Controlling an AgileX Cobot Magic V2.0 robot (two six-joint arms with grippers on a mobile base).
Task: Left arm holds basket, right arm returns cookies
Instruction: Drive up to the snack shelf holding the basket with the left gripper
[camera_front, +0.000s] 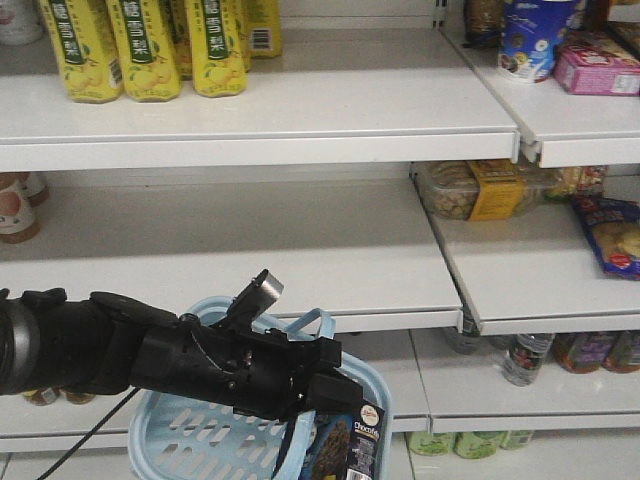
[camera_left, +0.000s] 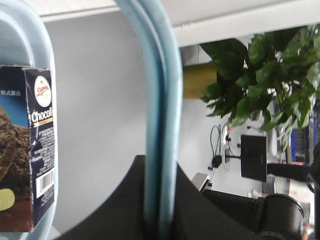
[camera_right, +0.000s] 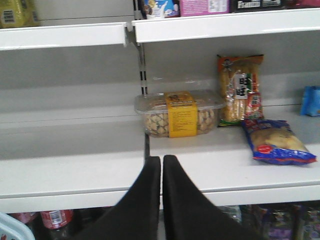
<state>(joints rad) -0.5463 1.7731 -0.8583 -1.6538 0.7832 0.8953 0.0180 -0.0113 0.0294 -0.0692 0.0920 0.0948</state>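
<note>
The light-blue basket (camera_front: 190, 435) hangs low in front of the shelves. Its loop handle (camera_left: 160, 90) runs between the jaws of my left gripper (camera_left: 160, 167), which is shut on it; the black left arm (camera_front: 150, 355) reaches in from the left. The cookies (camera_front: 352, 445), a dark blue Chocofello carton, stand inside the basket at its right end, and the cookies (camera_left: 30, 150) lie against the basket rim (camera_left: 20, 35) in the left wrist view. My right gripper (camera_right: 161, 160) is shut with nothing in it, level with the middle shelf's front edge (camera_right: 75, 197).
On the middle shelf lie a clear tub with a yellow label (camera_right: 180, 117), an upright snack bag (camera_right: 240, 90) and a flat blue bag (camera_right: 277, 142). Yellow drink bottles (camera_front: 150, 45) stand at the left of the top shelf. Bottles (camera_front: 520, 360) stand on the lowest shelf.
</note>
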